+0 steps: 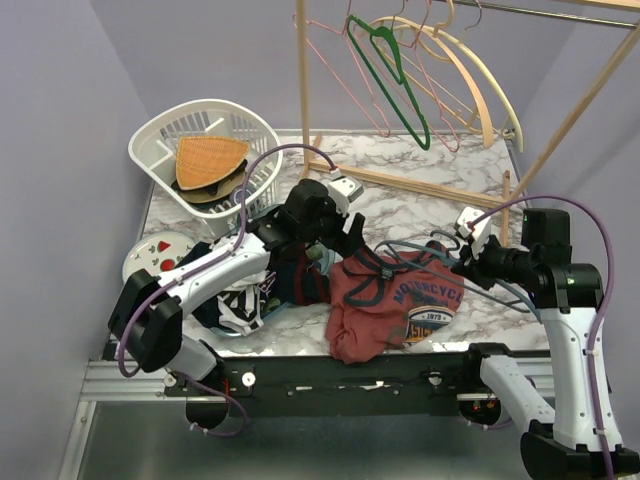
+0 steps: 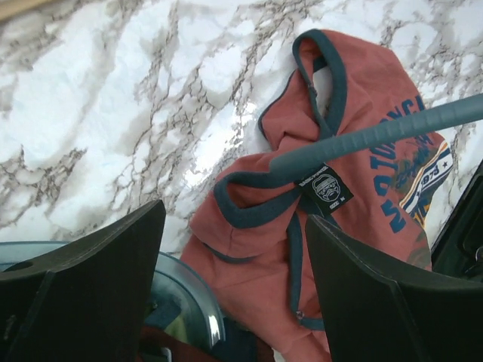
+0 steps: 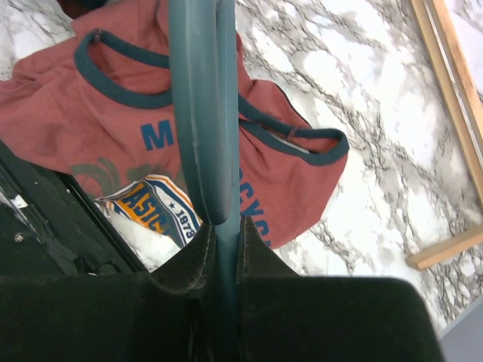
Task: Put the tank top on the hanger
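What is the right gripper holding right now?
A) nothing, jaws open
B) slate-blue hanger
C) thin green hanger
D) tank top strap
B: in the right wrist view the right gripper is closed on the slate-blue hanger, whose plastic runs up from between the jaws, and the tank top lies on the marble table beneath.

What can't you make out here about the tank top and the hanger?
Right wrist view: the hanger's lower end is hidden inside the shut right tool.
Left wrist view: the tank top's lettering is cut by the hanger.
Top view: the left arm covers most of the clothes beneath it.
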### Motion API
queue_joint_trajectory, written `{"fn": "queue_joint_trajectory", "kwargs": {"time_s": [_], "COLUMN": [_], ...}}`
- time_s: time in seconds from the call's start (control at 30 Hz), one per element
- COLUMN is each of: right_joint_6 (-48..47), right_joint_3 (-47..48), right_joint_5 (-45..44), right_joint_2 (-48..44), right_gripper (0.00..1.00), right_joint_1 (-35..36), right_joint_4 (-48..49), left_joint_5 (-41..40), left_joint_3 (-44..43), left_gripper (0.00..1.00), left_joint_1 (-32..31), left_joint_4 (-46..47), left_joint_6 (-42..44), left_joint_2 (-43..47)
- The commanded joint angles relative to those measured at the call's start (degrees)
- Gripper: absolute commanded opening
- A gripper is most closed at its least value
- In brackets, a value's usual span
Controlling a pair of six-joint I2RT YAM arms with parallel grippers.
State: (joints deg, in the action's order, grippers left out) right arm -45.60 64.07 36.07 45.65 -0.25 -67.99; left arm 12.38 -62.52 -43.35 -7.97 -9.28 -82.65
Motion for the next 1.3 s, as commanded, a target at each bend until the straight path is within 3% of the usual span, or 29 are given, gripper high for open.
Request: {"fn": "queue_joint_trajectory", "kwargs": {"time_s": [0.0,0.2,0.5,0.6,0.93,1.1,1.27], "right_joint_6": [0.8,-0.1,-1.6,-2.0,-2.9,-3.2,-3.3], "right_joint_3": [-0.5,-0.5,-0.9,-1.1,-1.1,-1.2,-1.3], "right_joint_5": [-1.5,0.7,4.2,4.9,6.9,7.3,7.0], "right_joint_2": [-0.4,1.1,3.4,4.2,5.9,6.6,7.7], "right_gripper": [0.01,0.01,0.01,0.01,0.01,0.01,0.01], "right_joint_1": [-1.5,-2.0,-2.5,-2.5,-2.6,-2.6,-2.6], "right_joint_4": [1.5,1.5,1.1,1.1,0.6,0.7,1.2], "left_joint_5": [-2.4,-1.9,-4.2,-4.7,-1.7,-0.6,0.7], "left_joint_3": [-3.6,-8.9,-12.1,-13.0,-14.4,-14.9,-15.0], "left_gripper": [0.83,0.59,0.53,0.43,0.37,0.08,0.04], "left_joint_1": [-0.1,-0.2,-1.6,-1.7,-1.8,-1.8,-1.7], "left_joint_4": [-3.1,-7.4,-12.4,-13.6,-14.8,-14.6,-14.4], "left_joint_6": [-6.3,-6.8,-4.6,-4.1,-3.5,-3.0,-2.6], "left_joint_2": [-4.1,-11.3,-16.3,-17.4,-19.2,-18.3,-15.4]}}
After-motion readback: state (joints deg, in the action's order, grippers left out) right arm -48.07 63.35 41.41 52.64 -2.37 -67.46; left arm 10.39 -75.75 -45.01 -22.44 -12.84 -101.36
